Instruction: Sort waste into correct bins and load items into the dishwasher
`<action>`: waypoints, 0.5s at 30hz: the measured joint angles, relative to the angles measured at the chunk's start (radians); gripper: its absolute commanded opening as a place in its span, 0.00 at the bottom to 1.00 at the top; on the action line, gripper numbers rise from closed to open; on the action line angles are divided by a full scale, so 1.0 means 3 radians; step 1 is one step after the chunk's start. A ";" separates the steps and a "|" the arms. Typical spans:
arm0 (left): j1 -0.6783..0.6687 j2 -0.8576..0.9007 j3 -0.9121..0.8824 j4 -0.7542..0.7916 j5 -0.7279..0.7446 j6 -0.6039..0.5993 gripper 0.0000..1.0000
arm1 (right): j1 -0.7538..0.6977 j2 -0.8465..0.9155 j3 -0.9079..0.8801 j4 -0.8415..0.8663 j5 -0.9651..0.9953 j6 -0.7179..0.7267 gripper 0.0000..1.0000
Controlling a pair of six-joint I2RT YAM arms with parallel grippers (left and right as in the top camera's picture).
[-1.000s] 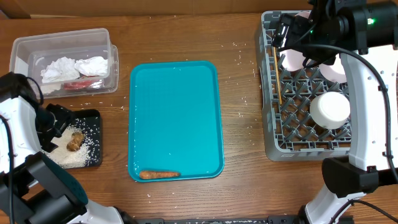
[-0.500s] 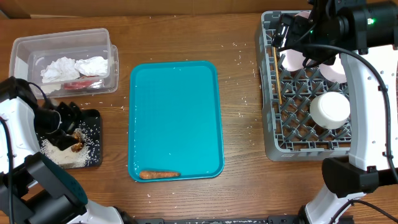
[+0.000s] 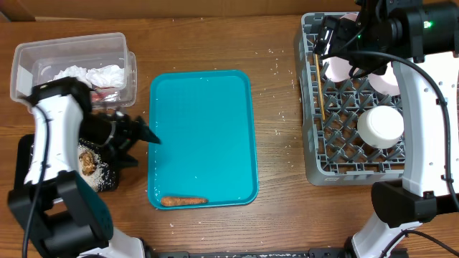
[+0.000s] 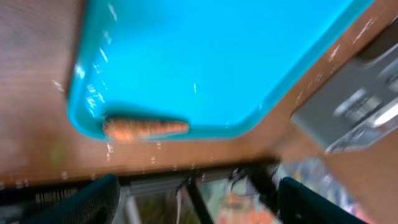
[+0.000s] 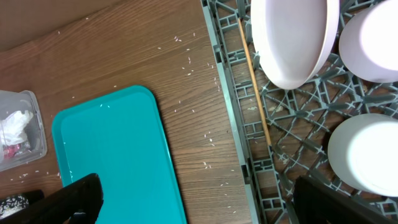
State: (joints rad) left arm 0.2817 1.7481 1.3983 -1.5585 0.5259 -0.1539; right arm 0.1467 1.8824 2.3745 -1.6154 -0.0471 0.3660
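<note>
Overhead: wood table (image 3: 280, 215), stray rice specks (image 3: 282, 115); L claw (image 4: 196, 183), R claw (image 5: 196, 186) jaws apart.

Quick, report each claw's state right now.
Left claw: open, holding nothing.
Right claw: open, holding nothing.

left end effector (image 4: 199, 198): jaws apart | right end effector (image 5: 202, 200): jaws wide apart
</note>
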 measured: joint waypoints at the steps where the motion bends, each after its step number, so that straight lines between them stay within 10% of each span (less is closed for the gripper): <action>1: -0.0075 -0.0003 0.0000 -0.0053 -0.0017 -0.0011 0.85 | -0.0001 0.0000 0.0000 -0.0003 -0.0001 0.0000 1.00; 15: -0.0305 -0.1901 -0.0146 -0.0253 -0.0970 -0.1180 0.87 | -0.0001 0.0000 0.0000 0.0001 0.0000 -0.0001 1.00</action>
State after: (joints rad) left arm 0.1902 1.1778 1.3544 -1.6344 0.2348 -0.5079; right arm 0.1463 1.8824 2.3745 -1.6150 -0.0471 0.3656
